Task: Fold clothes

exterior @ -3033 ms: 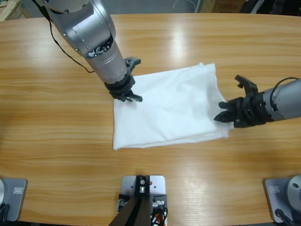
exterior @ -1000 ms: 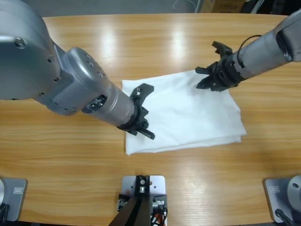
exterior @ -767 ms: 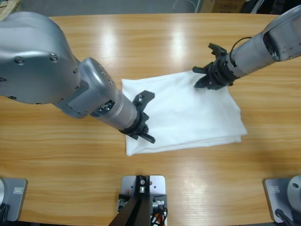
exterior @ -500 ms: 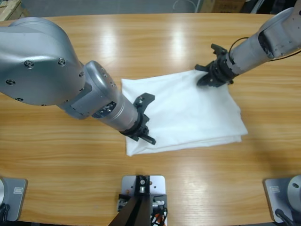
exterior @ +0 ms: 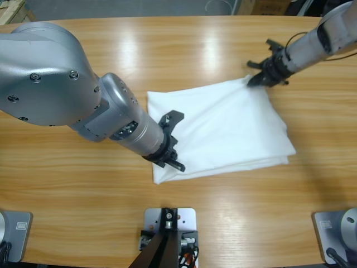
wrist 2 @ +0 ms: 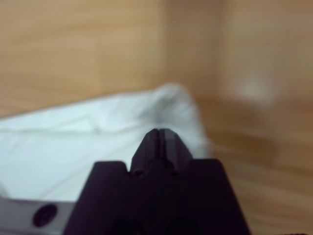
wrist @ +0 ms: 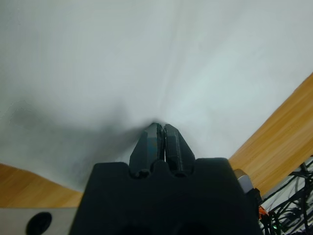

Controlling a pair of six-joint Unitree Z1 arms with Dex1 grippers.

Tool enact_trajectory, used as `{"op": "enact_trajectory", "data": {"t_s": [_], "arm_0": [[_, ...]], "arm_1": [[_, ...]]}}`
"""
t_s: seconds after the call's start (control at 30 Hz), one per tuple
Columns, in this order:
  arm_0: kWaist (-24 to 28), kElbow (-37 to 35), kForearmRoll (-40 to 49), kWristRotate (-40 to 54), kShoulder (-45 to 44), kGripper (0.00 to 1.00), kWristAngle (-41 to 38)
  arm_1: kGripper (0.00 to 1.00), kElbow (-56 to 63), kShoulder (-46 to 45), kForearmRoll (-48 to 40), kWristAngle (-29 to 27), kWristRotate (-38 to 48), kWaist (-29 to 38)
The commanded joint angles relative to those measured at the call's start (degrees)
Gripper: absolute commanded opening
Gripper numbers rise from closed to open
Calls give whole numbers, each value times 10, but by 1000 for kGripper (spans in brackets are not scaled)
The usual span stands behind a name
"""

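Observation:
The clothes (exterior: 223, 128) are one white garment lying folded into a rough rectangle in the middle of the wooden table (exterior: 67, 184). My left gripper (exterior: 167, 153) comes in from the left and sits on the cloth's near left part. In the left wrist view its jaws (wrist: 160, 126) are shut together with white fabric (wrist: 146, 58) creased at their tips. My right gripper (exterior: 255, 80) reaches in from the upper right to the cloth's far right corner. In the right wrist view it (wrist 2: 159, 132) is shut at that corner of the cloth (wrist 2: 73, 147).
The left arm's large silver elbow (exterior: 50, 78) hangs over the table's left half. Bare wood (exterior: 312, 184) surrounds the cloth on all sides.
The right gripper has moved right and away, drawing the cloth's far right corner with it; the whole cloth has shifted slightly right. The left gripper has moved toward the near side of the cloth.

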Motion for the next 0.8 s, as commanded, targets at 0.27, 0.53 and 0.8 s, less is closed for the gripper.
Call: {"op": "enact_trajectory", "data": {"t_s": [0.27, 0.53, 0.8], "arm_0": [[74, 42, -19, -27, -87, 180, 4], [180, 232, -211, -102, -228, 619, -78], [172, 498, -631, -344, -151, 825, -89]], "arm_1": [[1000, -52, -208, 130, -44, -56, 25], [1000, 101, -374, 186, -17, -17, 65], [1000, 151, -428, 225, -14, -5, 68]]}}
